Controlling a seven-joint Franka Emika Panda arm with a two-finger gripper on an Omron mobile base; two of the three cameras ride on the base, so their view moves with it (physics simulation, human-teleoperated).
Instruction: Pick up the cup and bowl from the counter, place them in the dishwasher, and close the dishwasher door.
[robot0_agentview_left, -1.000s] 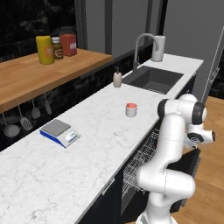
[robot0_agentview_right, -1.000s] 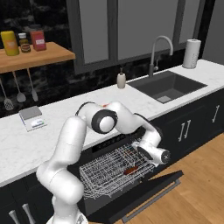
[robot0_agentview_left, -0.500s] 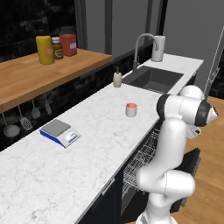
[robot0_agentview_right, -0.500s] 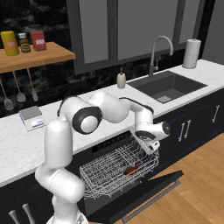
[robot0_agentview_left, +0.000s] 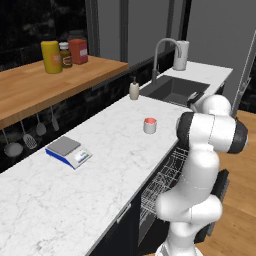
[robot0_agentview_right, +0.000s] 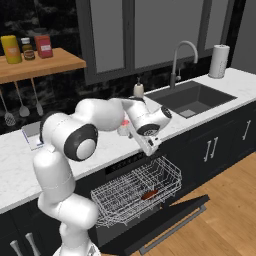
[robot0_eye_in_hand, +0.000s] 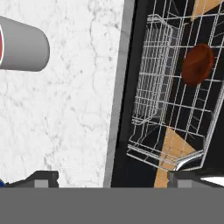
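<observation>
The cup (robot0_agentview_left: 150, 125) stands upright on the white marble counter (robot0_agentview_left: 100, 170), near its front edge; in the right base view the cup (robot0_agentview_right: 122, 129) peeks out from behind my forearm. My gripper (robot0_agentview_right: 151, 146) hangs open and empty over the counter's front edge, above the dishwasher's wire rack (robot0_agentview_right: 125, 197). The red-orange bowl (robot0_agentview_right: 150, 194) lies in that rack. In the hand view the cup (robot0_eye_in_hand: 24, 43) sits at top left, the bowl (robot0_eye_in_hand: 197, 63) at right in the rack, and my gripper (robot0_eye_in_hand: 111, 178) straddles the counter edge. The dishwasher door (robot0_agentview_right: 172, 220) lies folded down, open.
The sink (robot0_agentview_right: 192, 97) with its tall faucet (robot0_agentview_right: 182, 55) is to the right, a soap bottle (robot0_agentview_left: 134, 90) beside it. A kitchen scale (robot0_agentview_left: 67, 151) sits on the counter to the left. A wooden shelf (robot0_agentview_left: 45, 85) with jars runs behind. Wood floor lies beyond the door.
My arm has lifted from the rack up to the counter's front edge and swung toward the cup. The gripper stays open; the bowl stays in the rack.
</observation>
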